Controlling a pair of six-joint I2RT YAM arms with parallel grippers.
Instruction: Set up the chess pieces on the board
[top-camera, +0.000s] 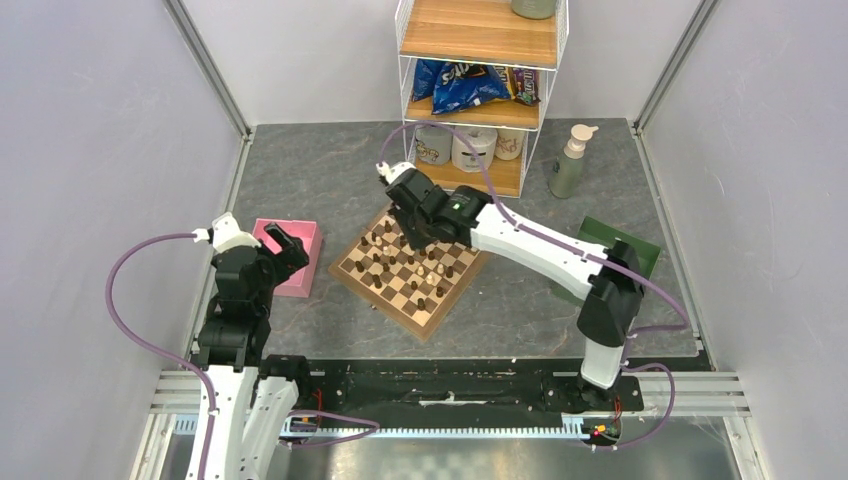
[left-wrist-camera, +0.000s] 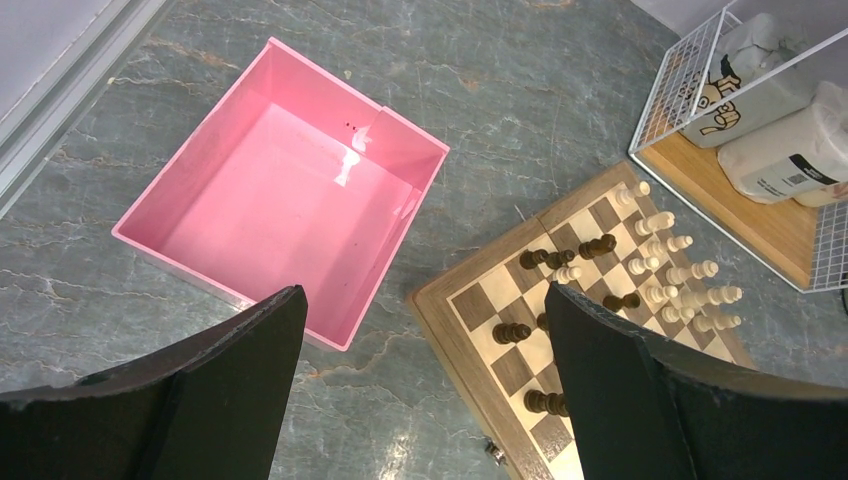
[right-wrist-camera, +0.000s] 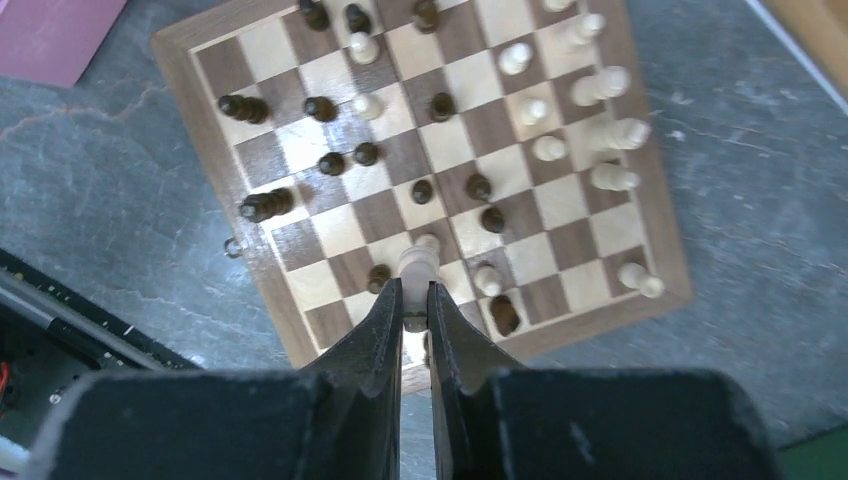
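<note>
Right gripper (right-wrist-camera: 415, 302) pinched a cream piece (right-wrist-camera: 418, 262) at its fingertips, over the board (right-wrist-camera: 297, 143). Whether the piece touched the board could not be told. Dark pieces (right-wrist-camera: 320, 107) and other cream pieces (right-wrist-camera: 610, 178) stood scattered ahead of the fingers. Left gripper (left-wrist-camera: 422, 295) hung spread wide, a pink tray (left-wrist-camera: 270, 190) just ahead of it.

No legible text — labels too blurred
</note>
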